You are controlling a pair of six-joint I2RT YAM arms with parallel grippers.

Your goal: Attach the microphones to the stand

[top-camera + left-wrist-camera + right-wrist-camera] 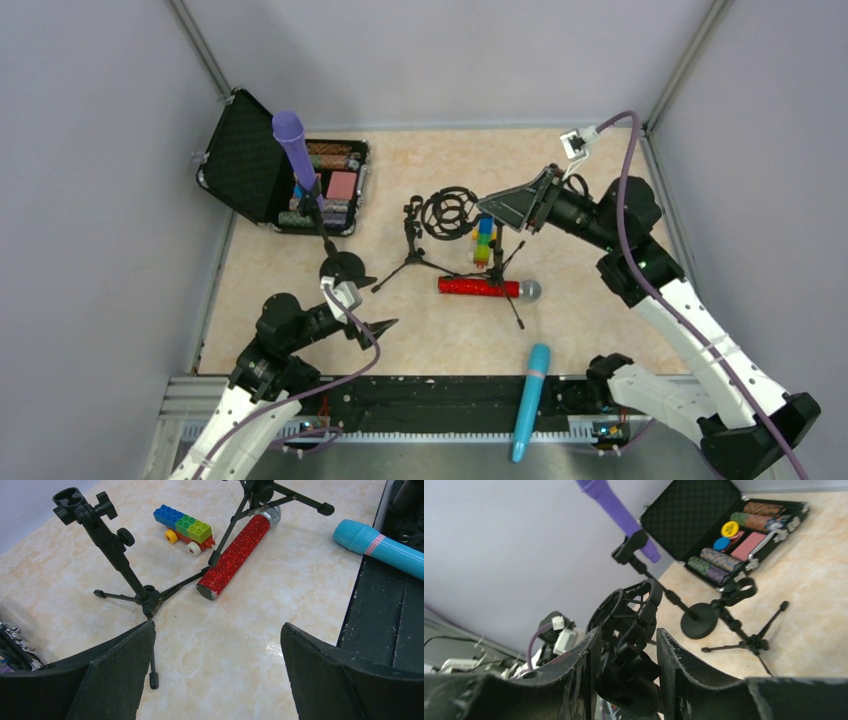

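Note:
The purple microphone (pixel 291 146) (pixel 616 507) sits clipped in a round-based stand (pixel 343 268). On the table, the glittery red microphone (pixel 480 288) (pixel 237 552) lies against a tripod's legs. The cyan microphone (pixel 530 400) (pixel 385 547) rests on the black rail at the near edge. My right gripper (pixel 490 204) (pixel 626 635) is shut on the black joint of a stand with a ring-shaped shock mount (pixel 448 213) (pixel 624 607). A small tripod stand (pixel 413 235) (pixel 115 550) with an empty clip stands nearby. Well above bare table near it, my left gripper (pixel 378 327) (pixel 217 630) is open and holds nothing.
An open black case (pixel 250 160) (pixel 704 510) with poker chips sits at the back left. A multicoloured block toy (pixel 484 240) (pixel 184 524) stands behind the red microphone. Grey walls enclose the table on three sides.

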